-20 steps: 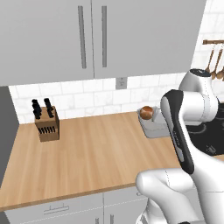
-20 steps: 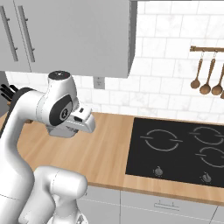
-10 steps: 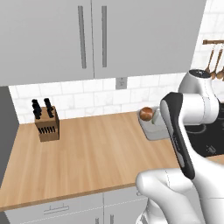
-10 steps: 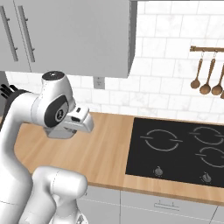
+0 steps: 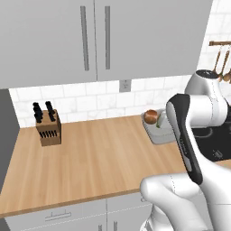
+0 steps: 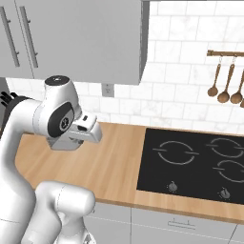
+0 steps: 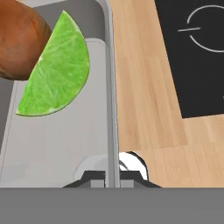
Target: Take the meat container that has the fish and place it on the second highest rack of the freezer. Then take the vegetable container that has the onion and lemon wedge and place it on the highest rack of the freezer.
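Spillage is our worry — the lemon wedge point(image 7: 57, 70) and onion point(image 7: 19, 41) sit loose just ahead of the gripper point(image 7: 112, 177), so any tilt of the vegetable container point(image 7: 61, 144) could roll them out; we see the jaws clenched on its thin side wall, a one-edged hold that may slip

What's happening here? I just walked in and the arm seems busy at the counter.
The white arm has its jaws shut on the rim of a grey tray that holds the onion and the lemon wedge. The tray is by the wooden counter, next to the black cooktop. A knife block stands at the far left. The freezer is not in view here.
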